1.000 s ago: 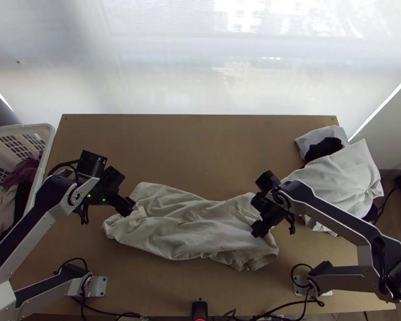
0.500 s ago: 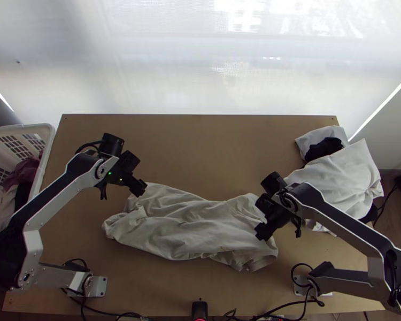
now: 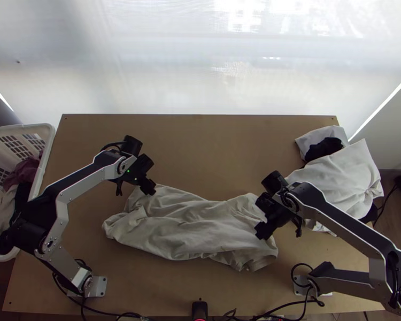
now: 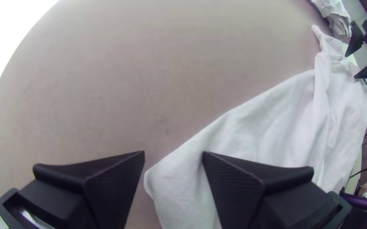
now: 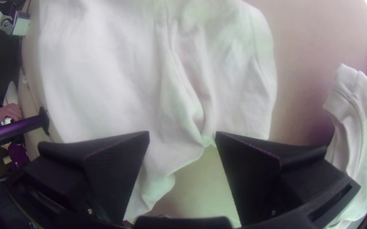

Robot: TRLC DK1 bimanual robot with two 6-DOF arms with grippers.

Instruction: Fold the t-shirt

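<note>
The white t-shirt (image 3: 195,227) lies bunched and wrinkled across the table's near middle, longer from left to right than deep. At its upper left edge is my left gripper (image 3: 149,190); in the left wrist view my left gripper (image 4: 174,157) stands open above a corner of the t-shirt (image 4: 251,131). Over the cloth's right end is my right gripper (image 3: 260,235). In the right wrist view my right gripper (image 5: 182,138) is open, with wrinkled t-shirt (image 5: 119,76) below and beyond its fingers and nothing pinched between them.
A pile of white cloth (image 3: 342,176) with a black piece (image 3: 323,148) lies at the table's right edge. A white basket (image 3: 46,140) holding clothes stands left of the table (image 3: 200,144). A black device (image 3: 199,309) sits at the near edge.
My left gripper has moved down, farther back and to the right, from the cloth's left part to its upper edge. My right gripper has stayed nearly in place. The t-shirt looks the same.
</note>
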